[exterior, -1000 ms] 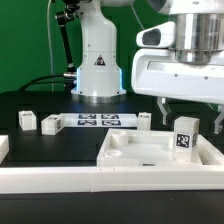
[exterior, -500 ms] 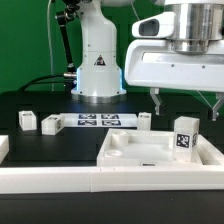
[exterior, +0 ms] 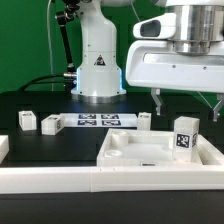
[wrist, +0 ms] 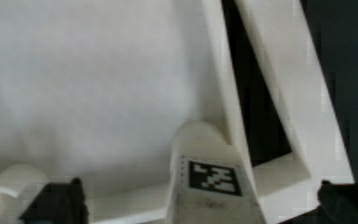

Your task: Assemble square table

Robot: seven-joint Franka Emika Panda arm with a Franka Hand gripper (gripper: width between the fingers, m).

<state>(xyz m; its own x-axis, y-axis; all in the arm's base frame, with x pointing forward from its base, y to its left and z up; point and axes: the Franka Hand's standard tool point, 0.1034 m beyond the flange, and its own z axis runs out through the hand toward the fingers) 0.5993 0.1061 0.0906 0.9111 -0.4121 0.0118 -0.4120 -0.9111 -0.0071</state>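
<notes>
Our gripper (exterior: 185, 109) hangs above the square tabletop (exterior: 150, 152) with its jaws spread wide and nothing between them; we see both dark fingertips (exterior: 157, 104) clear of every part. The hand points straight down, its broad white body filling the upper corner on the exterior view's right, and the wrist above it is upright. Directly beneath the gap between the fingers stands a tagged leg (exterior: 184, 137), upright on the tabletop toward the exterior view's right, its black-and-white tag facing the camera; the fingertips sit just above its top and apart from it. In the wrist view we look down on the same leg (wrist: 208, 172) centred between the two finger pads (wrist: 55, 201), with the tabletop's pale surface (wrist: 87, 90) spread behind it. We cannot tell whether the leg is fastened or only resting there. Three more legs lie loose on the black table (exterior: 40, 150): two (exterior: 26, 121) (exterior: 51, 124) side by side at the exterior view's left, and one (exterior: 146, 121) just behind the tabletop's far rim. Between them lies the marker board (exterior: 95, 121), flat before the robot base (exterior: 97, 65). A long white rail (exterior: 90, 182) runs along the near edge.
</notes>
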